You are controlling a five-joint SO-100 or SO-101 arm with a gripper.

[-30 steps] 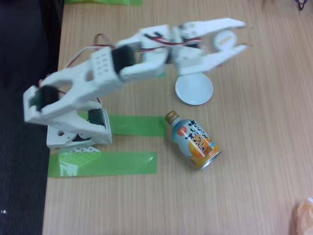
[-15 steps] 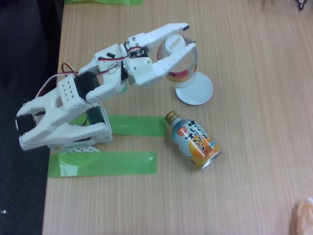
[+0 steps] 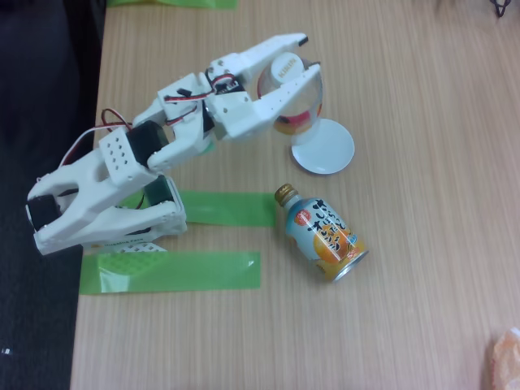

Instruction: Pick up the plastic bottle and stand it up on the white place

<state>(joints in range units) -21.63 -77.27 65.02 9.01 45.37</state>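
Observation:
In the fixed view my gripper [image 3: 309, 54] is shut on the plastic bottle [image 3: 294, 104], one finger on each side of its upper part. The bottle is clear, with a white cap [image 3: 285, 68] facing the camera and a red-orange label low down. It stands roughly upright. Its base is over the upper-left rim of the white place [image 3: 327, 151], a small round white disc. Whether the base touches the disc I cannot tell.
A light-blue and orange can with a gold cap [image 3: 323, 233] lies on its side below the disc. Two green tape strips [image 3: 229, 209] [image 3: 172, 270] lie beside the arm's base [image 3: 122, 227]. The table's left edge [image 3: 96, 97] borders dark floor. An orange item [image 3: 505, 357] sits bottom right.
The gripper, holding the bottle, swung from above and right of the disc back leftward to the disc's upper-left rim. In the last half second it shifted only slightly.

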